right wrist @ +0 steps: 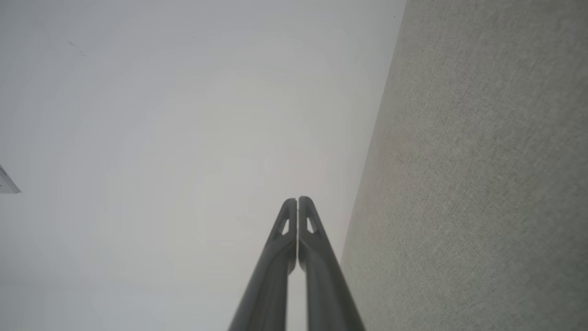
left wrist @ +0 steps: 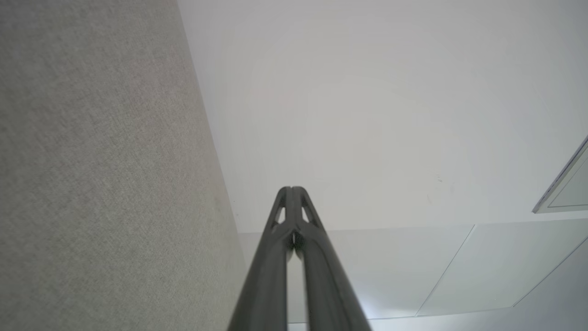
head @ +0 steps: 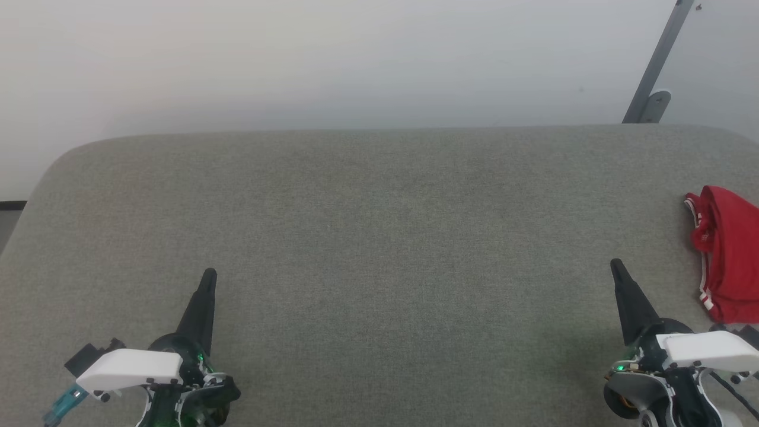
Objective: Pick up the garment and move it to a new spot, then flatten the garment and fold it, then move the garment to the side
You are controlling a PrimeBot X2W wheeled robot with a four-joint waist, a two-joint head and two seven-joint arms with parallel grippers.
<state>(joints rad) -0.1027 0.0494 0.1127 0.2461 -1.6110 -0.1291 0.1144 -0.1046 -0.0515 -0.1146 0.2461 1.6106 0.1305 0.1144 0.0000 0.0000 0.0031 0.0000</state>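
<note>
The garment is seen folded into a compact red bundle, with white-and-red striped trim along its left edge. It is placed at the far right of the grey fabric-covered bench and is partly cut off by the edge of the head view. Near it, to its left, the right gripper is seen over the bench, its two dark fingers pressed together on nothing and kept apart from the cloth. The left gripper is found well apart, at the bench's left side, likewise closed and empty. Behind the bench a pale wall is shown, with a grey metal strut fixed at its upper right.
</note>
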